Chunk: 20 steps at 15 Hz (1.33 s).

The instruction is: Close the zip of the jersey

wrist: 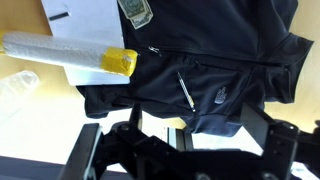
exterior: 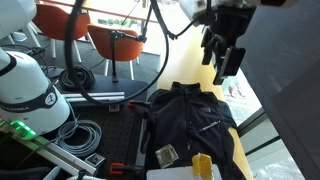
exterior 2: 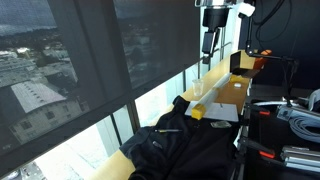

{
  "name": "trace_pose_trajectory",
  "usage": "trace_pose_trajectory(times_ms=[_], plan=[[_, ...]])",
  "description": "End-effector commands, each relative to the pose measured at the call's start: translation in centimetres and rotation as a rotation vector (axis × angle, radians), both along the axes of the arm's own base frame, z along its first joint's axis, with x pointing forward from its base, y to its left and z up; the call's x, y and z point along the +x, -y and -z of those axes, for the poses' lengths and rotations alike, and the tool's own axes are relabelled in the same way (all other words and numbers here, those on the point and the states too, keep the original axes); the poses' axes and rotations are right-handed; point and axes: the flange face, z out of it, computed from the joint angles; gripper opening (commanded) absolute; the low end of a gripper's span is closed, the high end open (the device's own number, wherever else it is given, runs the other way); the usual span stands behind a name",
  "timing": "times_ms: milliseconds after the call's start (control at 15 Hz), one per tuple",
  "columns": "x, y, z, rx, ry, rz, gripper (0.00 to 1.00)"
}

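High above the surface, the tool (exterior: 222, 58) hangs with its two dark fingers (exterior: 232, 62) pointing down and spread apart, holding nothing. In an exterior view it sits near the top of the frame (exterior 2: 210, 40), close to the window glass and well clear of everything below. The wrist view shows the tool (wrist: 178, 138) from behind, its fingers (wrist: 90, 150) standing wide at either side of the lower frame.

Beneath it lies the jersey (wrist: 220, 55), black and slightly shiny, spread out mostly flat with folds along its edges. A seam or zip line runs across the cloth, and a slim silvery pen (wrist: 185, 90) lies slantwise on the dark fabric, next to a small pale logo (wrist: 218, 95). Whether the front zip is open or closed cannot be told. In both exterior views the jersey (exterior: 195, 120) (exterior 2: 185, 145) drapes over the edge of the light wooden surface (exterior 2: 228, 88).

Just beside the jersey rests a pale roll with a yellow end (wrist: 120, 62), lying on a white sheet of paper (wrist: 85, 20).
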Motion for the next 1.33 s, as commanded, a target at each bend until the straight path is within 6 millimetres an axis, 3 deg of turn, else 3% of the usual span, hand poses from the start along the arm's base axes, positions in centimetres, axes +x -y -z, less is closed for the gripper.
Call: trace_pose_trajectory(times_ms=[0,400,800,1267], plan=[[2.9,-0.8,4.2,0.066,0.017,-0.036,1.00],[5.5,0.3,13.1,0.163,-0.120,-0.074,1.00],[7.8,2.3,18.4,0.131,-0.177,-0.068,1.00],[8.9,3.7,24.0,0.039,-0.218,-0.059,1.00]])
